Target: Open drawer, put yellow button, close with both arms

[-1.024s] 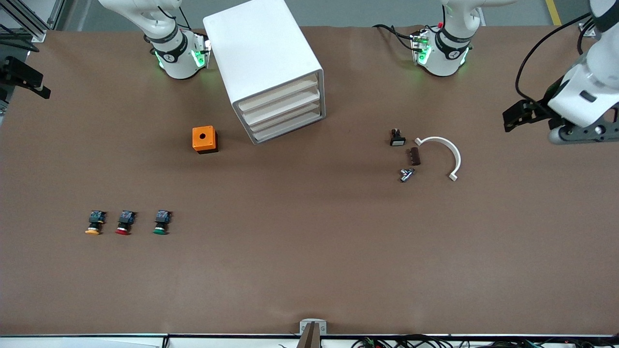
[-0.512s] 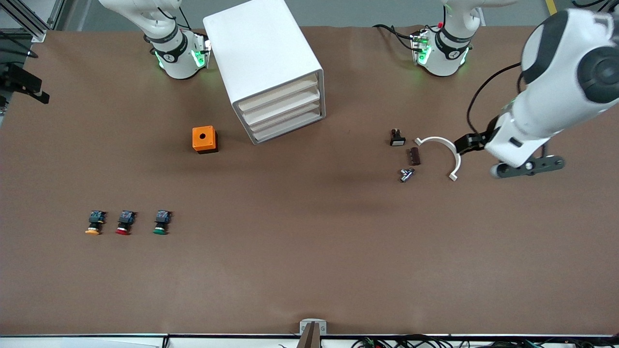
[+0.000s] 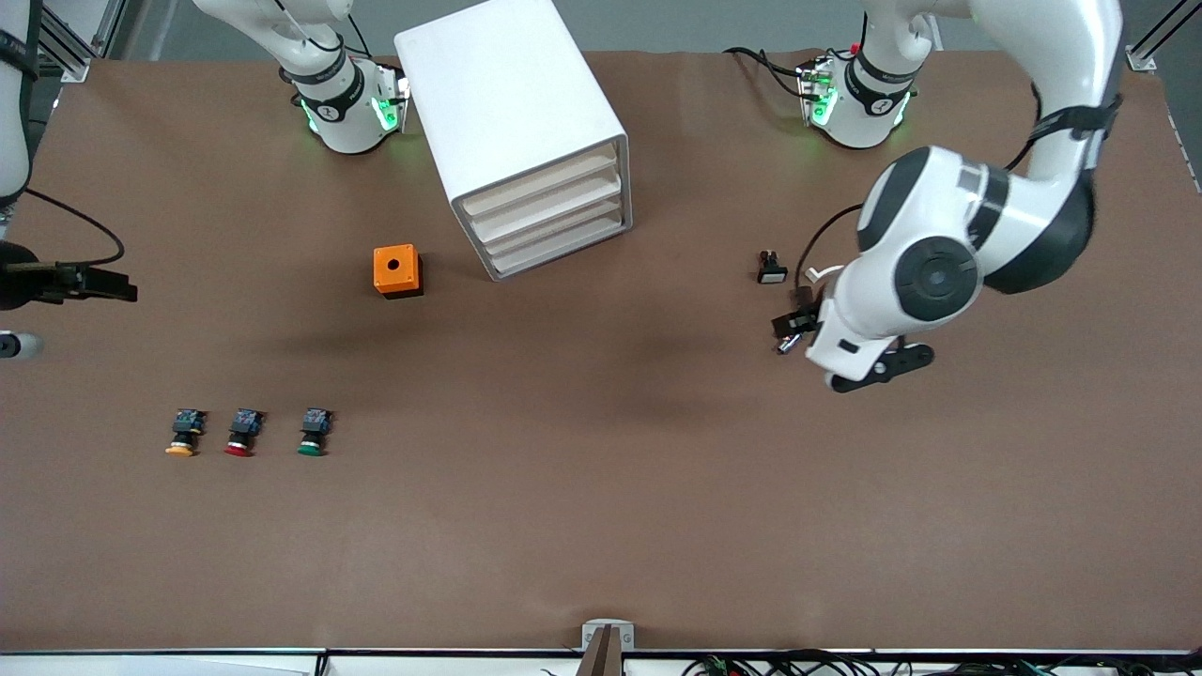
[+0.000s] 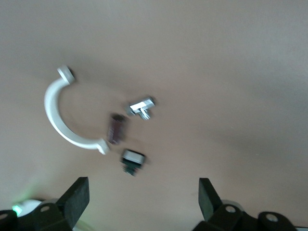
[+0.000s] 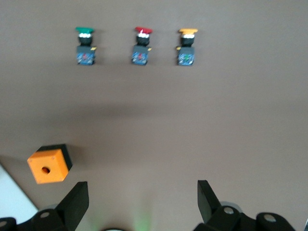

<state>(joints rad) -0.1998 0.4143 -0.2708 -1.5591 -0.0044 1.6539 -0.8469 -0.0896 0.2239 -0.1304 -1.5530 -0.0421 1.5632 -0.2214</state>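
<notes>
The white cabinet (image 3: 512,103) stands between the arm bases. Its uppermost drawer (image 3: 543,180) is shut, like those below. The yellow button (image 3: 181,434) lies at the right arm's end of the table, beside a red button (image 3: 241,434) and a green button (image 3: 313,432). It also shows in the right wrist view (image 5: 186,45). My right gripper (image 3: 113,284) (image 5: 142,202) is open and empty, in the air near the table's end. My left gripper (image 3: 791,324) (image 4: 142,202) is open and empty over small parts.
An orange box with a hole (image 3: 397,270) (image 5: 48,165) sits beside the cabinet. Under the left gripper lie a white curved clamp (image 4: 60,120), a brown strip (image 4: 116,128), a metal piece (image 4: 141,107) and a black switch (image 3: 772,268) (image 4: 132,160).
The left arm has swung in from the table's end to over the small parts. The right gripper has moved down the view's edge toward the buttons. The drawer and buttons have not moved.
</notes>
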